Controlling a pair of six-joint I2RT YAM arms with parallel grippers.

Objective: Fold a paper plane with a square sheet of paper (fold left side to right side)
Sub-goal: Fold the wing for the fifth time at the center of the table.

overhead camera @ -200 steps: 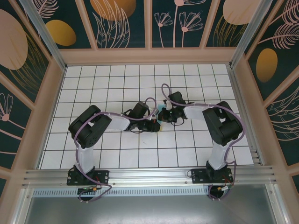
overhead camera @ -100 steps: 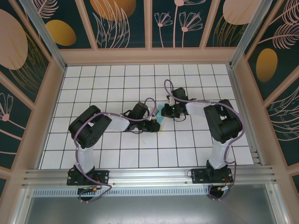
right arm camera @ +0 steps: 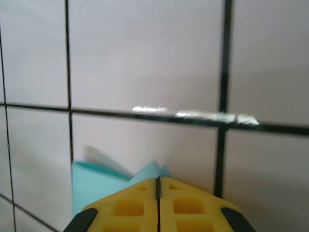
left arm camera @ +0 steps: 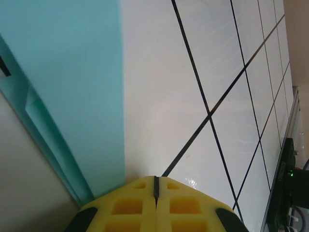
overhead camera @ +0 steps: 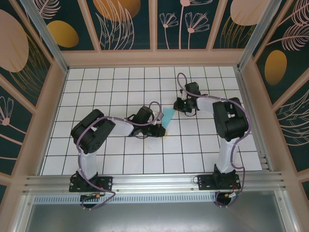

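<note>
Paper (overhead camera: pixel 169 116): turquoise, folded, layered edges seen in left wrist view; laid on table (overhead camera: pixel 120 87) near centre, between both claws. Left claw (left arm camera: pixel 155 179): jaws fully closed, tips set at paper's edge; grip on paper cannot be told. Right claw (right arm camera: pixel 158 180): jaws fully closed, nothing held, tips just beside paper's corner. Claws near each other, not touching. Table gridded white, bounded by patterned walls (overhead camera: pixel 125 24).

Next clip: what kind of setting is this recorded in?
Probably a purpose-built robot test cell: a white grid-lined tabletop, dark leaf-printed wall panels boxing it in, and an aluminium mounting rail at the near edge.
</note>
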